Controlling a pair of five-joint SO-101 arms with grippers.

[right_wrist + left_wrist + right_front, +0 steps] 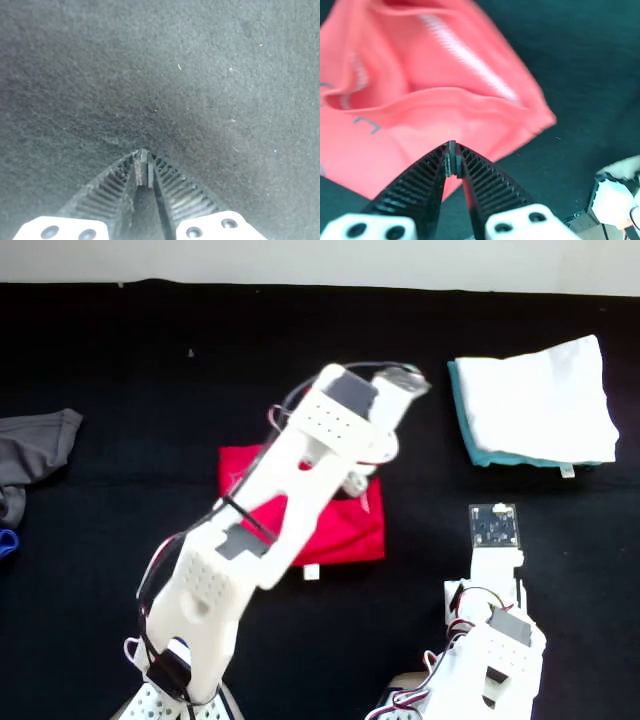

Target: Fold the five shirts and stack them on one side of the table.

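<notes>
A folded red shirt (340,530) lies near the middle of the black table (150,360). My left arm (300,470) stretches over it from the front left. In the left wrist view my left gripper (453,161) is shut just above the red shirt (420,110), with nothing between its fingers. At the back right a folded white shirt (535,400) lies on a folded teal shirt (462,425). My right arm (495,640) is tucked at the front right. Its gripper (143,167) is shut over bare black table cloth (200,75).
A crumpled grey shirt (35,445) lies at the left edge, with a bit of blue cloth (6,540) just in front of it. A pale wall runs behind the table's far edge.
</notes>
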